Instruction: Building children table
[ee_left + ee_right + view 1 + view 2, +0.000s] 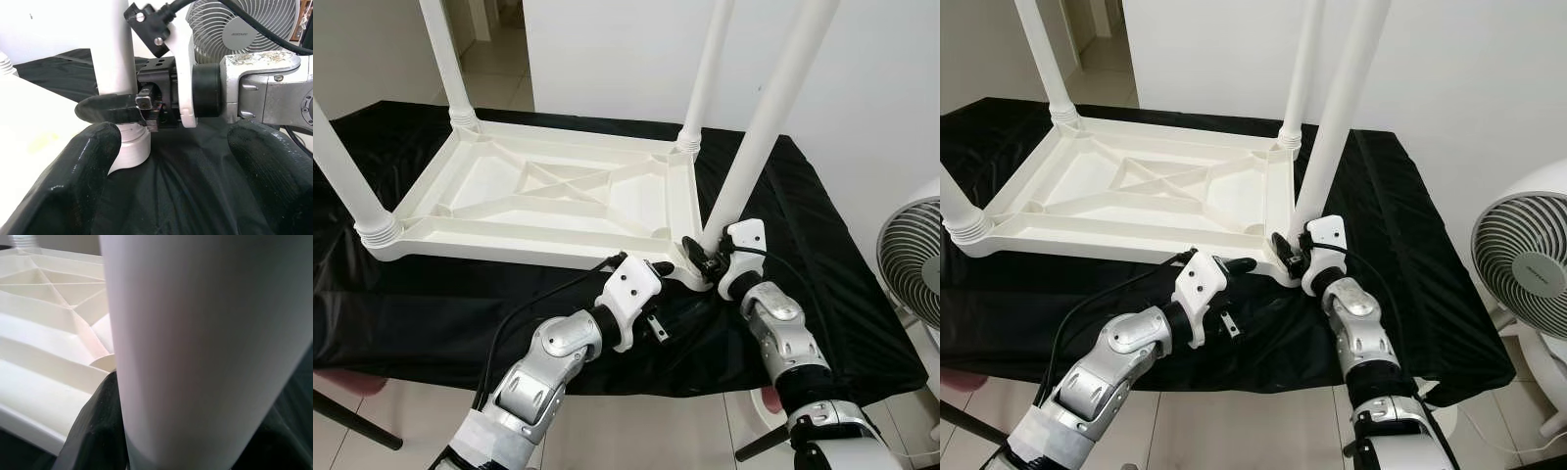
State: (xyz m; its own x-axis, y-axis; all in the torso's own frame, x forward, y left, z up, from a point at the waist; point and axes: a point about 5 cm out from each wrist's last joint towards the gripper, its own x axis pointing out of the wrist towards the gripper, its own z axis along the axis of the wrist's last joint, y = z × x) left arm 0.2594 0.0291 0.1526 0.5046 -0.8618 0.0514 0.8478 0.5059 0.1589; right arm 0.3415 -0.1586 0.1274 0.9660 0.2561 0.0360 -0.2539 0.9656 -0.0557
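The right gripper (705, 257) is clamped around the base of the near right table leg (766, 125), its black fingers (110, 108) pressed to either side of the white tube just above the ribbed collar where the leg meets the tabletop corner; from the right wrist view the leg (205, 347) looms very close between the dark fingers. Just beside it, the left gripper (658, 294) hovers with its two fingers (73, 191) spread apart and holding nothing, pointed toward that same corner, the tips near the tabletop's front edge but not gripping it. The white children's table (548, 196) lies upside down on a black cloth (431, 313) that covers a larger surface, its ribbed underside with a crossed brace facing up. Four white legs stand from its corners: the far left leg (445, 64) and far right leg (707, 73) rise upright, the near left leg (342, 176) leans slightly out toward the left, and the held leg tilts up and to the right. A black cable (524, 313) runs along the left arm to its wrist. To the right, well apart from the table, a white fan (1528, 264) stands on the tiled floor (489, 69) by the white wall (871, 88).
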